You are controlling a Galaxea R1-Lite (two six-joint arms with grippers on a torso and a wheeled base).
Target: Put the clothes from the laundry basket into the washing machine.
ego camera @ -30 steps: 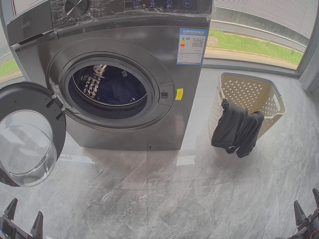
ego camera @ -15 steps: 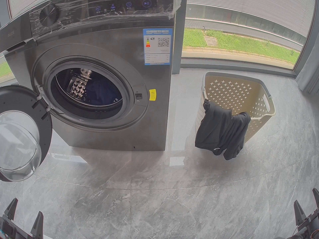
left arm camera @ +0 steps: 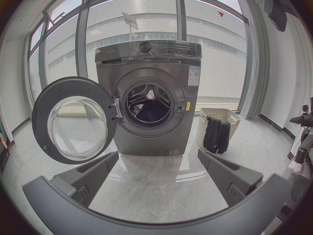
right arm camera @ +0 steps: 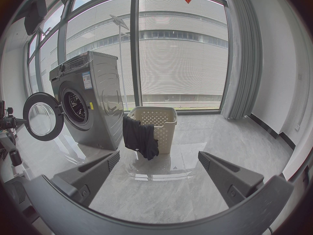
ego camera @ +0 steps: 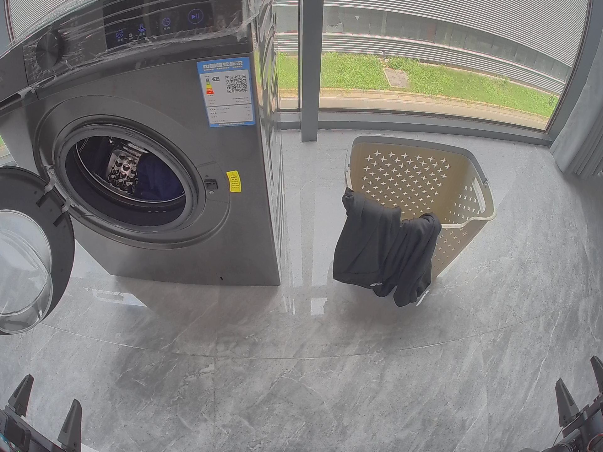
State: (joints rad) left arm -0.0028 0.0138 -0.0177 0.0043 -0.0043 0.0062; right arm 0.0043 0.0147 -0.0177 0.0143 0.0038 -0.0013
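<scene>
A cream laundry basket (ego camera: 466,177) (left arm camera: 232,117) (right arm camera: 166,115) stands on the floor to the right of the grey washing machine (ego camera: 239,233) (left arm camera: 182,82) (right arm camera: 104,92). A black garment (ego camera: 383,249) (left arm camera: 216,137) (right arm camera: 140,137) hangs over the basket's near rim. The machine's round door (ego camera: 25,252) (left arm camera: 73,119) (right arm camera: 42,116) is swung open, and dark blue cloth (ego camera: 154,180) (left arm camera: 152,111) lies in the drum. My left gripper (ego camera: 45,406) (left arm camera: 158,167) sits low at the near left, open and empty. My right gripper (ego camera: 581,387) (right arm camera: 158,168) sits low at the near right, open and empty, well short of the basket.
Glossy grey floor (ego camera: 301,371) stretches between me and the machine and basket. A large window with a dark post (ego camera: 311,51) runs behind them. A grey curtain (ego camera: 581,139) (right arm camera: 243,66) hangs at the far right.
The whole head view has swung to the right, so the machine and basket now sit further left in it. Both grippers stay put, open.
</scene>
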